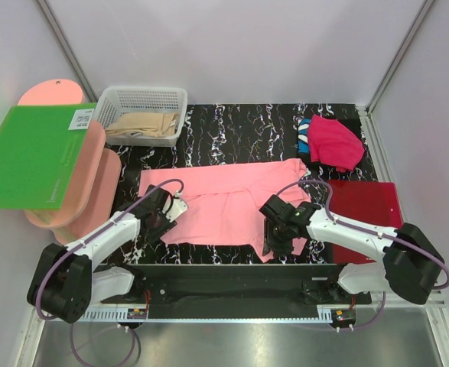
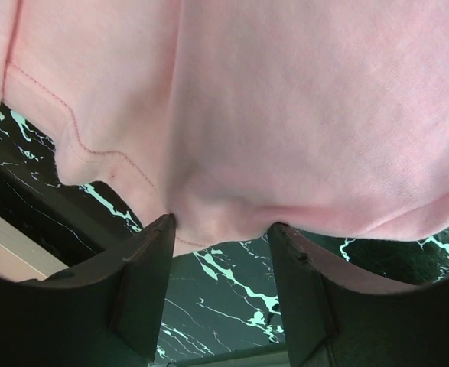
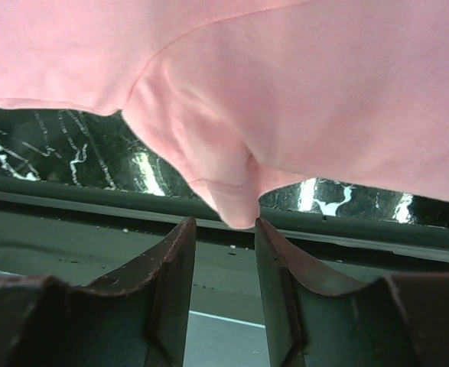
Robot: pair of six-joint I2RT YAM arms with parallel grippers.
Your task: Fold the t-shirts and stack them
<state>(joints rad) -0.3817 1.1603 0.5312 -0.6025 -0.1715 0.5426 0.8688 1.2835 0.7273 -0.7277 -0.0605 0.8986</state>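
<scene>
The salmon-pink t-shirt (image 1: 224,202) lies spread mid-counter. The left gripper (image 2: 220,248) at its 8 o'clock corner and the right gripper (image 3: 222,237) at its 5 o'clock hem are each closing their still-open jaws at the cloth's edge. The magenta t-shirt (image 1: 335,143) rests at 2 o'clock.

The overhead view looks down on the table (image 1: 239,126); both wrist views sit close against the pink shirt (image 1: 224,202).

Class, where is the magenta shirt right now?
In the top view, the magenta shirt lies bunched at the table's far right, just beyond the dark-red board.
</scene>
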